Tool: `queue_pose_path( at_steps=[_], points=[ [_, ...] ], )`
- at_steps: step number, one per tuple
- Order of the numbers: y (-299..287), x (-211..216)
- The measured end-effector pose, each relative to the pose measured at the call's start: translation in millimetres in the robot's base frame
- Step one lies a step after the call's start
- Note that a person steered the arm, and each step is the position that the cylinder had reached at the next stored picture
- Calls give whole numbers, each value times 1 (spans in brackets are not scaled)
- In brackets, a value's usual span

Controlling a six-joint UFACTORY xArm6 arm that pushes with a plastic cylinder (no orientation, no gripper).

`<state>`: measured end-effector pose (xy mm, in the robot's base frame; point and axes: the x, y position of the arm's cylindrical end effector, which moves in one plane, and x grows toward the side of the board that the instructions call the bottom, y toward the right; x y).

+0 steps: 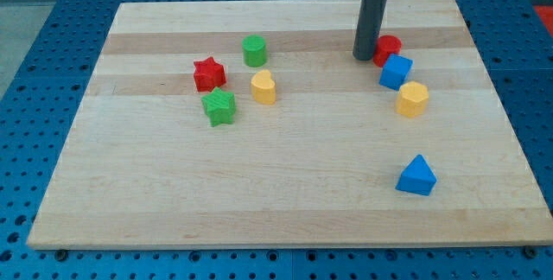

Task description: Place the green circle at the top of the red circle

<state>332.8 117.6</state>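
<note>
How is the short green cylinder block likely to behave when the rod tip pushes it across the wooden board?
The short green cylinder block stands on its flat end, so it probably slides rather than rolls. Its round side may let it slip off my tip if pushed off-centre. It looks squat, so tipping seems unlikely.

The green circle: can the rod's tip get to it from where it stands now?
Probably yes. My tip stands just left of the red circle, and the board between it and the green circle looks bare.
</note>
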Motion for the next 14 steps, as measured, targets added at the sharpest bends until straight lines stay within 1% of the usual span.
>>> queue_pose_path(
  at_steps=[1,2,3,4,5,6,7,8,9,10,11,12,14],
  points=[
    [-25,-29],
    [-82,-77],
    [-156,-90],
    [-256,-82],
    [-304,-48],
    [-294,-3],
    [-290,0],
    [-252,11],
    [-249,11],
    [-228,11],
    [-205,5],
    [-189,-12],
    [-152,-19]
  ],
)
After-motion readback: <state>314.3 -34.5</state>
